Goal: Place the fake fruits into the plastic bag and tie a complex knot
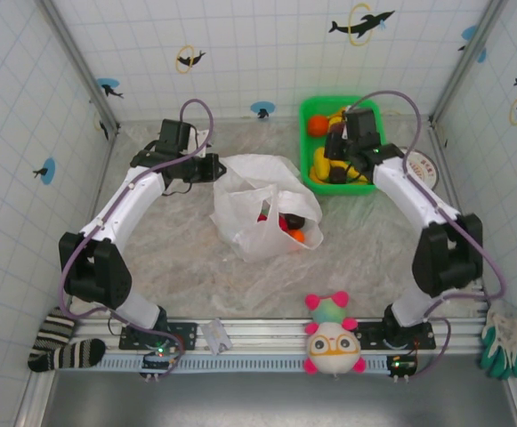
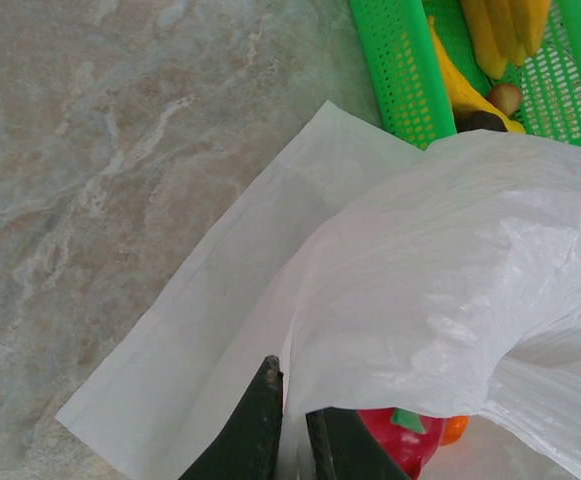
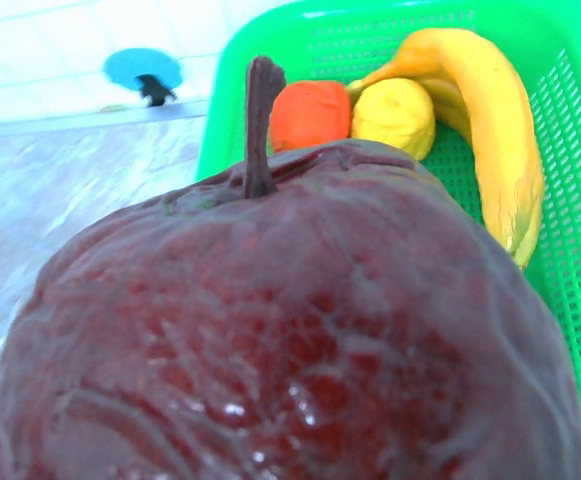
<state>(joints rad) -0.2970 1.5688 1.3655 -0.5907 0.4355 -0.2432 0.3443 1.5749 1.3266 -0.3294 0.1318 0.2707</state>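
Bag (image 1: 240,209) left of basket (image 1: 303,133)

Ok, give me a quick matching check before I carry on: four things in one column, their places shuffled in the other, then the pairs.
1. thin white plastic carrier bag
2. yellow plastic toy banana
3. round pink-and-green plush toy with glasses
4. black-and-white striped sock

A. near edge, between the arm bases
B. inside the green square plastic basket
C. near left corner, beside the left arm's base
D. mid-table, pinched in the left end effector

Pairs: 1-D, 2-B, 3-A, 4-C
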